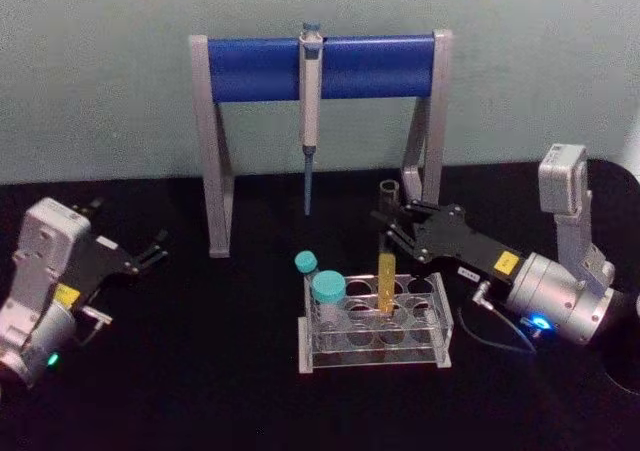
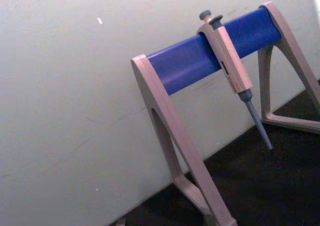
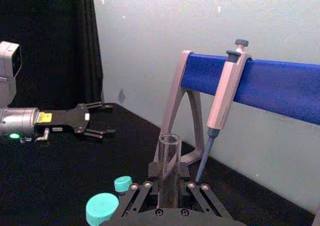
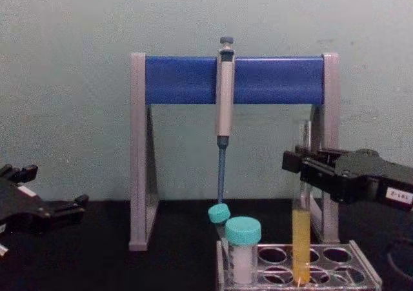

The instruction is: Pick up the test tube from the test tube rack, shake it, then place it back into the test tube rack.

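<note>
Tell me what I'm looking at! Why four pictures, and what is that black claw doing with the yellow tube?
It's a robot with two arms, each ending in a claw called an end effector. Four cameras took the pictures: one on its head, one on its chest, one on each wrist. On the black table stands a clear test tube rack holding two teal-capped tubes; above it is a long test tube with yellow liquid. Behind, a pipette hangs on a blue-and-grey stand. The right end effector is closed around the test tube's upper part; its bottom is just at a hole in the rack. The left end effector rests open on the left.
</note>
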Controlling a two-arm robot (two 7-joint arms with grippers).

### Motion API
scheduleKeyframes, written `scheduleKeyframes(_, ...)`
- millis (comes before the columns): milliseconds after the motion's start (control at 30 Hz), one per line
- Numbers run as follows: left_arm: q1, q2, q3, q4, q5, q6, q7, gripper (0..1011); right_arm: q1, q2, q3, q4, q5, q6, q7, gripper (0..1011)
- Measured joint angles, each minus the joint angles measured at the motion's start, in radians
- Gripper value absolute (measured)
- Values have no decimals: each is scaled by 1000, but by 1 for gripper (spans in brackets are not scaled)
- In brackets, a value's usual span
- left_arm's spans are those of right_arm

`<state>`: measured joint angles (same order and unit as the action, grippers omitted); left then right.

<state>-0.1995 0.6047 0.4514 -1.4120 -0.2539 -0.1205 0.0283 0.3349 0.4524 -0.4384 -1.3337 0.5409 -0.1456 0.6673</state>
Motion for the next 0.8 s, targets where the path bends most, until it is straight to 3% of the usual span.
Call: scheduleKeyframes(800,0,0,0,0,0,0,0,1001,18,-2,-24,29,-21,32,-5,232)
